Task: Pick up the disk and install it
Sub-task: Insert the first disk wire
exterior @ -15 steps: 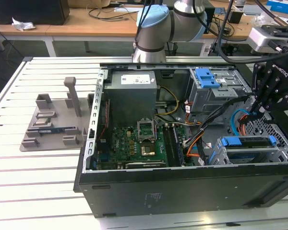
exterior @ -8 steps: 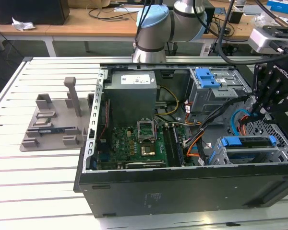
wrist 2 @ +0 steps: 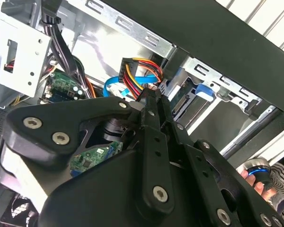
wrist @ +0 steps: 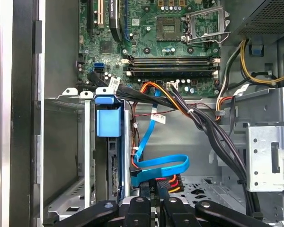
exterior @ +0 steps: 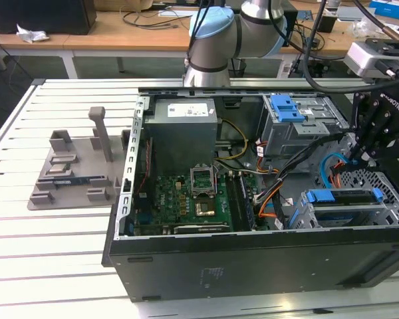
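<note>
The black two-finger pincer [exterior: 362, 156] hangs in the exterior view just above the grey perforated metal drive cage [exterior: 304, 219], inside the open black computer case [exterior: 253, 266]. The cage holds the silver hard disk with blue side rails [exterior: 342, 197].

In the second wrist view the fingers [wrist 2: 149, 120] are closed on the red-yellow-black cable bundle [wrist 2: 139, 71] near the cage.

In the first wrist view the disk [wrist: 116, 175] stands edge-on in the cage. It looks stiff, fairly heavy and shock-sensitive; its rails suit gripping.
</note>
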`<action>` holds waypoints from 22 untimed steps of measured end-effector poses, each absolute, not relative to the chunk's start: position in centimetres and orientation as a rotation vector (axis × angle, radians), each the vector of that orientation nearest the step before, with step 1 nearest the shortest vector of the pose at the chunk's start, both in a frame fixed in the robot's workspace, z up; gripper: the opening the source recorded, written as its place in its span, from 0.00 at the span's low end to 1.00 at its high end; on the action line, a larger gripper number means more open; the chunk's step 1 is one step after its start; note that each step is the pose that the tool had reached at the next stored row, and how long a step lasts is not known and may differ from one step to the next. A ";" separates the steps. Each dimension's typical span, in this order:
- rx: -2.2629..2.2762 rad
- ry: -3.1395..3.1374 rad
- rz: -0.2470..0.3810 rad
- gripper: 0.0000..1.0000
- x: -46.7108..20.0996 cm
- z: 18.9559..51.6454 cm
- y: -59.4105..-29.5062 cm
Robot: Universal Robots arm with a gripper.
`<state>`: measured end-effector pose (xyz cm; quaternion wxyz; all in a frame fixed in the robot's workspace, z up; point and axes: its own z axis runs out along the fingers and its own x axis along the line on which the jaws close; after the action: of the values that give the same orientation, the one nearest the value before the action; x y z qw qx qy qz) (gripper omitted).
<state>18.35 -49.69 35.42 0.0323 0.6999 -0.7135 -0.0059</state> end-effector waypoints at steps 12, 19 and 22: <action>2.155 -2.196 -0.018 0.17 18.4 34.9 -50.3; 2.155 -2.196 -0.018 0.17 18.4 34.6 -50.5; 2.155 -2.197 -0.018 0.17 18.3 34.5 -51.1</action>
<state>18.35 -51.09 34.45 0.0322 0.6999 -0.7135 -0.0060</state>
